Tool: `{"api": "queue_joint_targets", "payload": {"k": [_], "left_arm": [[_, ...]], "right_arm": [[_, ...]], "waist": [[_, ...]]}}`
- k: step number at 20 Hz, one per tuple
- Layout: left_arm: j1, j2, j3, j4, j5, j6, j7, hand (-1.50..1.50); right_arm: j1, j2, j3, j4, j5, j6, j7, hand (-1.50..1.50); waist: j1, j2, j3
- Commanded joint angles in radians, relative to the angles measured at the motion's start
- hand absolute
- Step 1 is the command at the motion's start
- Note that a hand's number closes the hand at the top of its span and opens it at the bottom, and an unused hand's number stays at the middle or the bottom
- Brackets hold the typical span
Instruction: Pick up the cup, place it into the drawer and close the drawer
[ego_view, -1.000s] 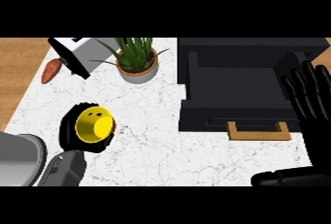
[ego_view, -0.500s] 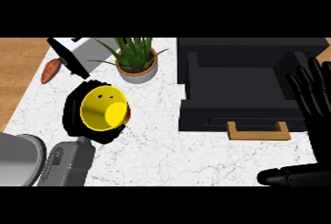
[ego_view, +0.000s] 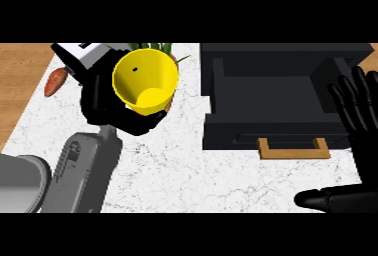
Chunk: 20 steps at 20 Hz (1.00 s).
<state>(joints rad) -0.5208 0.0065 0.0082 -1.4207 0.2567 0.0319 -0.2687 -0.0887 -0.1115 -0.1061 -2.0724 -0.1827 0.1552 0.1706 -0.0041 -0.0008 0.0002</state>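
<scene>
Fingers (ego_view: 94, 97) of left hand (ego_view: 127, 120) curled round tilted cup (ego_view: 144, 80) above tabletop (ego_view: 184, 172) | right hand (ego_view: 358, 107) open, resting at right edge | risk: cup may clip drawer (ego_view: 244, 134) wall in transit, then slip

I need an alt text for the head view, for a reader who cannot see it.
The left hand holds a yellow cup over the white counter, left of an open black drawer with a wooden handle. The right hand rests open at the right edge.
</scene>
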Motion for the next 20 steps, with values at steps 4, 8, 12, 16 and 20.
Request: {"api": "queue_joint_targets", "payload": {"k": [4, 8, 12, 16, 20], "left_arm": [[-0.153, 0.020, -0.024, 0.014, -0.038, 0.078, 0.135, 1.50], [-0.292, -0.006, -0.066, 0.149, -0.054, 0.173, 0.118, 1.50], [-0.423, -0.006, -0.019, 0.325, -0.061, 0.161, 0.085, 1.50], [-0.484, -0.006, -0.039, 0.381, -0.084, 0.198, 0.125, 1.50], [-0.597, -0.006, -0.113, 0.571, 0.019, 0.280, 0.035, 1.50]], "right_arm": [[0.021, 0.045, 0.052, -0.020, 0.051, -0.036, -0.001, -1.50], [0.008, 0.046, 0.053, 0.009, 0.062, -0.036, -0.013, -1.50], [0.021, 0.030, 0.049, -0.035, 0.022, -0.017, 0.029, -1.50], [-0.012, -0.020, -0.020, -0.027, -0.019, 0.000, 0.049, -1.50], [-0.005, 0.011, 0.019, -0.003, 0.015, -0.003, 0.002, -1.50]], "waist": [[0.000, 0.000, 0.000], [-0.004, 0.001, 0.000], [-0.011, 0.003, 0.000], [-0.011, 0.003, 0.000], [-0.030, 0.007, 0.000]]}}
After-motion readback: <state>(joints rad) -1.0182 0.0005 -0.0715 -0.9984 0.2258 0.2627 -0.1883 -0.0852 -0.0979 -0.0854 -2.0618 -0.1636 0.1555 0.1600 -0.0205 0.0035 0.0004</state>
